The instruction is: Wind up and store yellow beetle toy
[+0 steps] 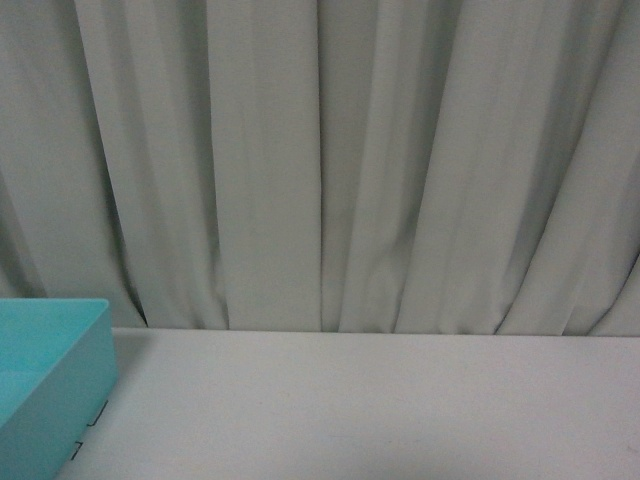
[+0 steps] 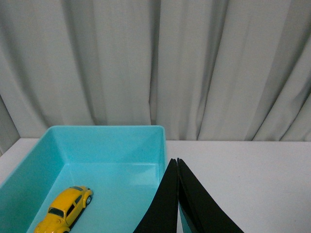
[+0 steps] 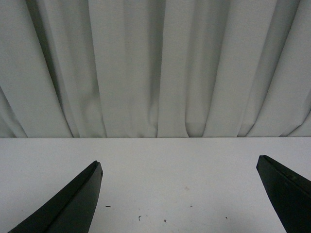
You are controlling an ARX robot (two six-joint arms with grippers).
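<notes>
Pressed together with nothing between them, the black tapered jaws of the left gripper (image 2: 177, 167) are seen at the rim of a smooth turquoise plastic rectangular bin (image 2: 112, 132). Inside it, on the floor, the small glossy yellow beetle toy (image 2: 64, 210) is lying, rounded, with dark windows and black wheels. The right gripper (image 3: 180, 167) is held with its jaws wide apart over the matte white counter (image 3: 155, 160), backed by a pleated pale grey curtain (image 3: 155, 68).

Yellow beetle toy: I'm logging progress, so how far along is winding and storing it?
Storing looks done: the yellow beetle toy lies inside the turquoise bin. Nothing is in hand: the left gripper is shut and empty, the right gripper open over the bare table. Whether it was wound cannot be told.
</notes>
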